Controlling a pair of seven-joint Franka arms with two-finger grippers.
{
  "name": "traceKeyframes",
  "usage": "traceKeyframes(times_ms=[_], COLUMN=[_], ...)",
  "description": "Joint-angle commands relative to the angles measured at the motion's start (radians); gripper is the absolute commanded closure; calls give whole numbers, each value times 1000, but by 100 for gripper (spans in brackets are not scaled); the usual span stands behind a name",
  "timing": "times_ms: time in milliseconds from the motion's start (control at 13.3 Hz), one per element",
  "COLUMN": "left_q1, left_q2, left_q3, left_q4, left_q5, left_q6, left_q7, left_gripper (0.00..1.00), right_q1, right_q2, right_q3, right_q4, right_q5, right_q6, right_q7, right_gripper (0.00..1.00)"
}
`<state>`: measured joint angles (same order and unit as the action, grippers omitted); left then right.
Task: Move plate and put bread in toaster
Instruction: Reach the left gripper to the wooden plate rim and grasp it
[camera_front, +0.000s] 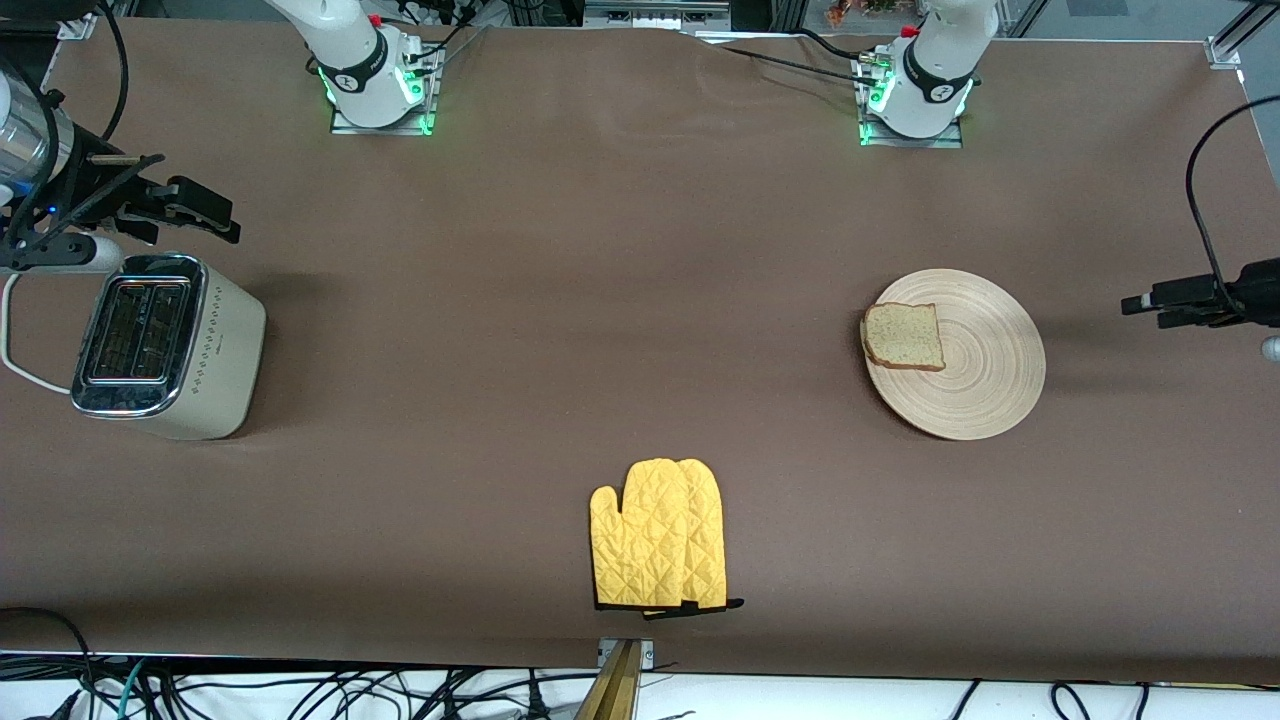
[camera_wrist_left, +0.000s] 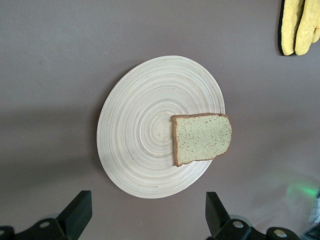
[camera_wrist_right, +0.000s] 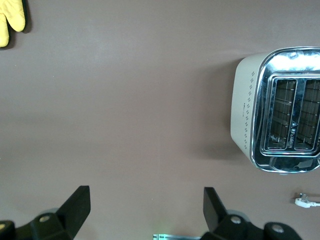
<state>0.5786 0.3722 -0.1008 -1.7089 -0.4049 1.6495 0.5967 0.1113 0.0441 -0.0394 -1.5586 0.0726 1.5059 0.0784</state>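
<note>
The round, flat, light beige wooden plate (camera_front: 960, 360) with ring grooves lies toward the left arm's end of the table. On it rests the squarish slice of light brown speckled bread (camera_front: 904, 337) with a darker crust. The bread does not sit in the middle of the plate: it lies at the rim on the side that faces the right arm's end of the table, and one edge hangs a little over the rim.

The left gripper (camera_front: 1150, 305) hovers just off the plate, at the table's edge on the left arm's end, with its two black fingers (camera_wrist_left: 76, 214) set wide apart and nothing between them. So the left gripper is clearly the nearer tool to the plate and the bread. About half the width of the plate lies between it and the slice.

The boxy cream-beige toaster (camera_front: 170, 345) with a shiny chrome top stands at the right arm's end of the table, well apart from the plate. Its two slots are empty and run away from the front camera. The right gripper (camera_front: 205, 212) hangs above the table just beside the toaster, also spread wide and empty.

A yellow quilted oven mitt (camera_front: 660, 547) lies between them, nearer to the front camera.

I judge that the bread has to travel nearly the whole table to the toaster.
</note>
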Motion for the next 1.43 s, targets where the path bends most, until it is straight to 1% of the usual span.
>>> traceKeyframes(times_ms=[0,150,300,451,526,601,676,751,901,976,1051,1201,1352], left_q1=[37,38,56,63,61,61,61,60,60,60,61,61,49], left_q2=[150,235,313,373,387,402,415,428,455,462,468,467,464], left_q3=[-14,-13,-14,-13,-13,-14,-14,-16,-16,-16,-17,-16,-23], left_q4=[43,46,77,75,75,75,75,75,75,75,75,75,75], left_q5=[-84,-120,-123,-164,-187,-190,-196,-202,-230,-233,-233,-232,-230], left_q6=[-4,4,35,56,64,64,64,64,64,64,62,59,18], left_q7=[107,158,243,305,322,322,322,324,324,324,324,324,321], left_gripper=[0,0,0,0,1,17,37,61,82,95,100,100,100], right_q1=[2,1,2,2,2,2,2,2,2,2,2,2,2], right_q2=[-4,-3,-1,0,0,0,2,2,2,2,2,2,2], right_q3=[0,0,0,0,0,0,1,1,1,1,1,1,1], right_q4=[0,0,0,0,0,0,0,0,0,-1,-1,-9,-9], right_q5=[-11,-13,-11,-11,-11,-13,-11,-13,-13,-13,-13,-13,-13], right_q6=[-10,-10,-12,-12,-12,-12,-12,-12,-12,-12,-12,-12,-12], right_q7=[-12,-12,-3,-3,-2,-2,-2,-2,-3,-3,-3,-3,-2], right_gripper=[0,0,0,0,0,0,0,0,0,0,0,0,0])
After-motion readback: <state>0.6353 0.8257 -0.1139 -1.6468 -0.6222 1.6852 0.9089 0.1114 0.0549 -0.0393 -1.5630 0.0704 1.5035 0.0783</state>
